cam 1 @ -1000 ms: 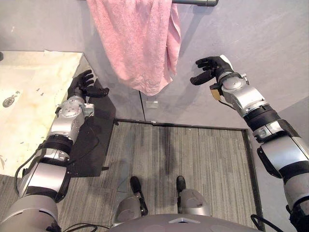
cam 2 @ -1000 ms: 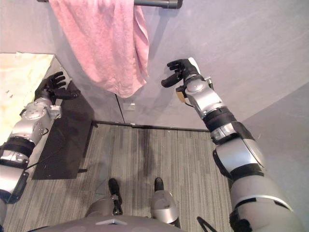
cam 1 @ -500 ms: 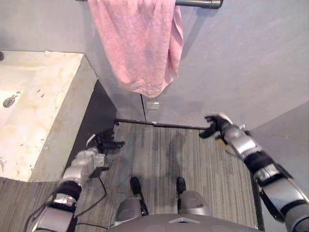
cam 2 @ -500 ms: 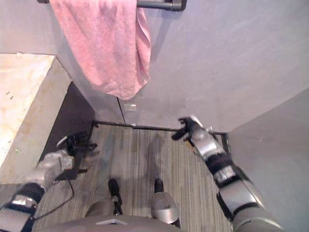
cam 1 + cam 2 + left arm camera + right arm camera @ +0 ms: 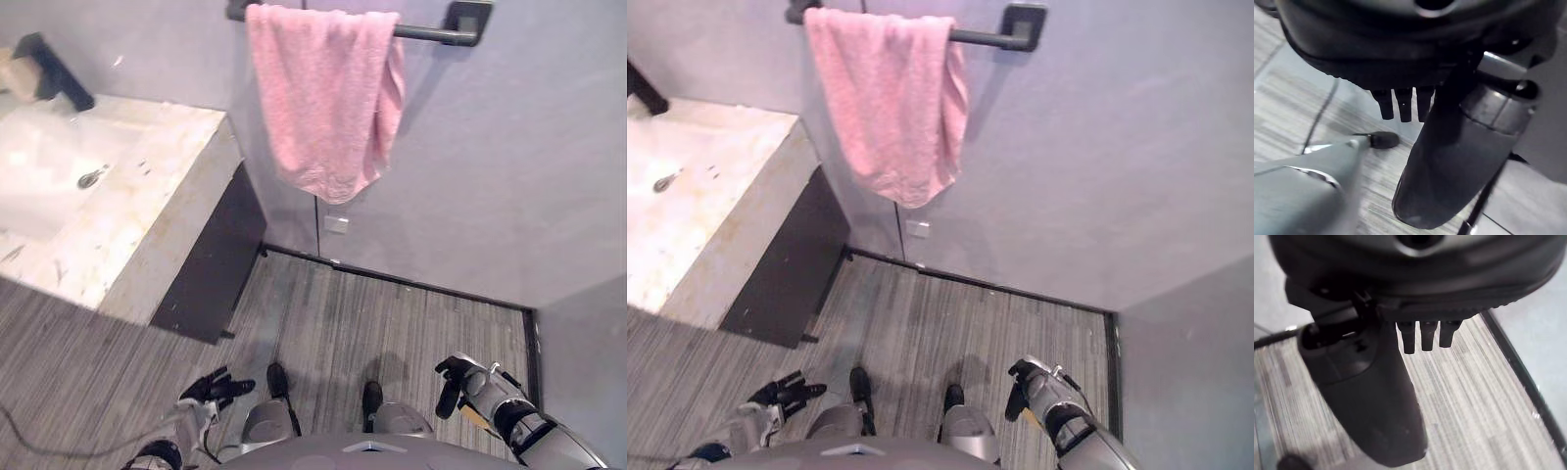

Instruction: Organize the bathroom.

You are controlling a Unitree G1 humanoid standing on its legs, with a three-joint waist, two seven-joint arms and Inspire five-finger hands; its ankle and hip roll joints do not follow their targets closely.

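Head view: pink towel [image 5: 328, 103] draped over rail [image 5: 431, 33], right of sink [image 5: 88, 196] | left hand [image 5: 211, 389] and right hand [image 5: 453, 377] low, far below towel | Wrist views: both hands' fingers relaxed, holding nothing | Advice: keep arms lowered, clear of towel.

No readable text, labels, numbers or signs on any surface in these views

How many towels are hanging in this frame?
1: a pink towel draped over the dark wall bar, right of the sink counter. None elsewhere in sight.
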